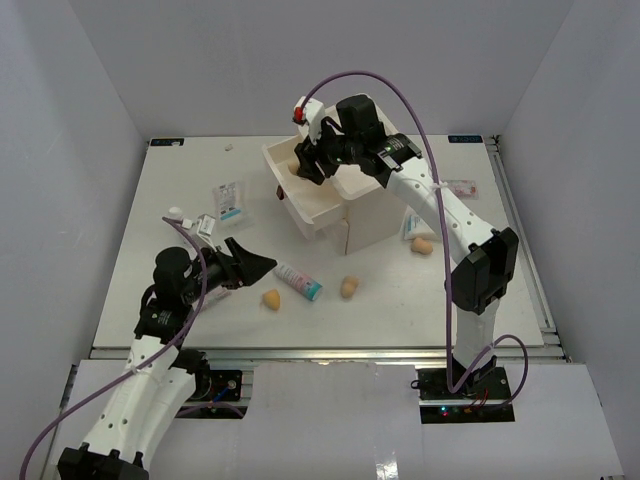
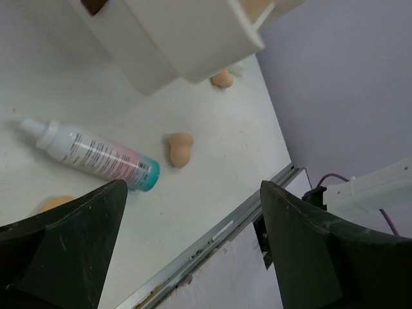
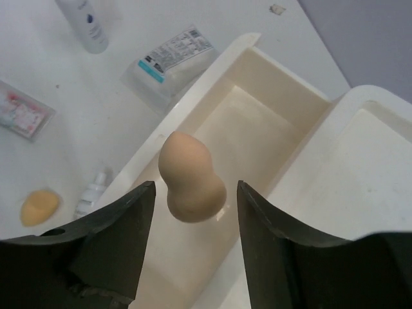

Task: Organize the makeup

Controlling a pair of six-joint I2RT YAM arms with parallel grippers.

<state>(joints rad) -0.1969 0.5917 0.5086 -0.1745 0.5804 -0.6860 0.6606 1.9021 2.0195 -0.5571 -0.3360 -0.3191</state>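
Note:
My right gripper [image 1: 312, 160] hangs open over the pulled-out drawer [image 1: 300, 212] of the cream box. A tan egg-shaped sponge [image 3: 191, 177] sits between its spread jaws, with a gap on each side, over the drawer floor; it also shows in the top view [image 1: 298, 166]. Three more sponges [image 1: 271, 299] [image 1: 349, 287] [image 1: 422, 245] lie on the table. The white tube with teal cap [image 1: 298, 281] lies between the front two. My left gripper [image 1: 256, 265] is open and empty, just left of the tube [image 2: 96, 158].
The cream drawer box [image 1: 372, 215] stands mid-table. A sachet [image 1: 229, 200], a small white bottle [image 1: 181, 214] and another sachet [image 1: 206, 225] lie at the left. A pink-print sachet [image 1: 460, 187] lies right of the box. The table's front rail [image 2: 212, 235] shows farther off between the jaws in my left wrist view.

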